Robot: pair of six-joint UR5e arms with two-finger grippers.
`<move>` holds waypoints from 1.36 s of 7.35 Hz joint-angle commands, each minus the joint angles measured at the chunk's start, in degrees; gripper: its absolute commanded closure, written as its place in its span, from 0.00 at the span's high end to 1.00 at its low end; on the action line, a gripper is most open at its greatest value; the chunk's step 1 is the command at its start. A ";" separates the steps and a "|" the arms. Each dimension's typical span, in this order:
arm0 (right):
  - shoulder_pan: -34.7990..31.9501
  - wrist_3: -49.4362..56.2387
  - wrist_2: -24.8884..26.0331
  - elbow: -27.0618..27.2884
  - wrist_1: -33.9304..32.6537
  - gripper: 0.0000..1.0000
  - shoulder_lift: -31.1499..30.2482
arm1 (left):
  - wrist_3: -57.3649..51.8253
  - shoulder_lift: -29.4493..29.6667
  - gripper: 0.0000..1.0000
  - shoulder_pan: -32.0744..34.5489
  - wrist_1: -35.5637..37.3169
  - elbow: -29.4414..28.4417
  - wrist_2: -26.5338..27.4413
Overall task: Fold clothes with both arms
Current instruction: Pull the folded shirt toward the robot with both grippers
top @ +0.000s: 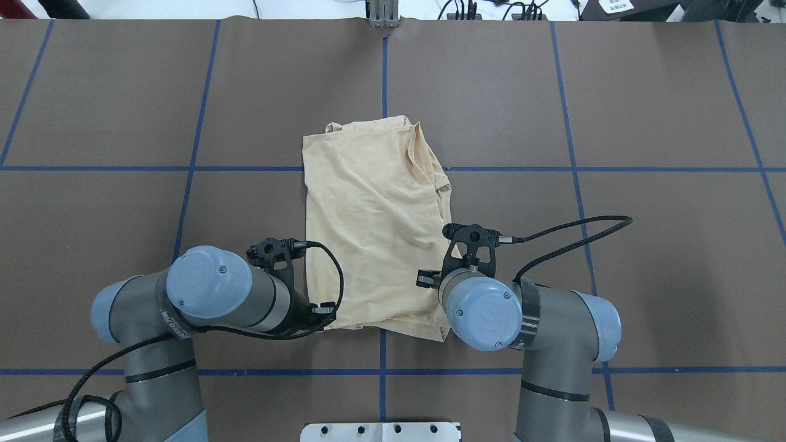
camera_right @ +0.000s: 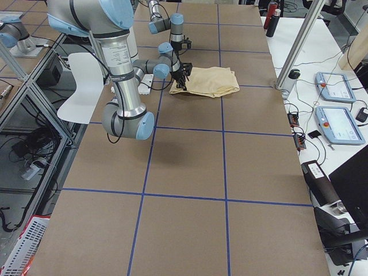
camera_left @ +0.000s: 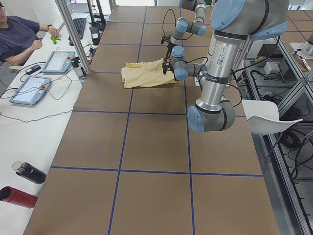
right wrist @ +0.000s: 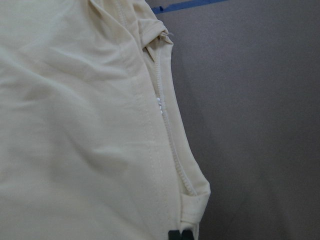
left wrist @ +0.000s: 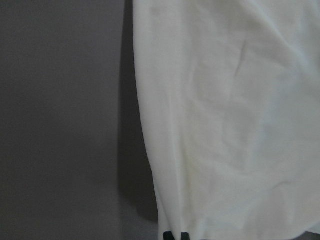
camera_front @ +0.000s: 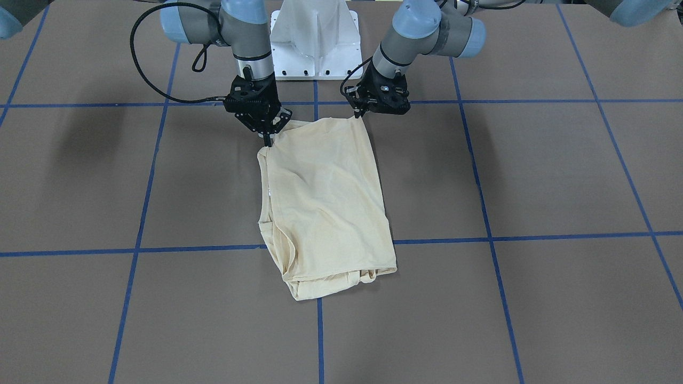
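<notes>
We see T-shirt (camera_front: 325,202) folded into rough rectangle, lying flat on table (camera_front: 533,176) straight out from white pedestal base (camera_front: 315,42). Edge farthest from base bunched, layers showing. Right gripper (camera_front: 267,137) sits at base-side corner of T-shirt on robot's right, fingers pressed together, pinching hem corner. Left gripper (camera_front: 357,113) sits at other base-side corner, tips likewise closed on fabric edge. We note both wrists low over cloth, one either side of base.
</notes>
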State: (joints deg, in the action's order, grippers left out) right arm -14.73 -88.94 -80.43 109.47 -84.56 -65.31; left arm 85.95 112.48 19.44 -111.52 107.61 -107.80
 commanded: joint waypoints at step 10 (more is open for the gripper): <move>3.50 -0.01 0.62 10.80 -7.37 0.00 -3.70 | 4.75 2.99 0.00 -0.12 17.83 12.83 -1.89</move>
State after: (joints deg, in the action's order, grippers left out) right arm -8.88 -89.33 -79.82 124.53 -91.91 -71.71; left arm 90.88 114.02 17.21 -93.54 123.58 -109.89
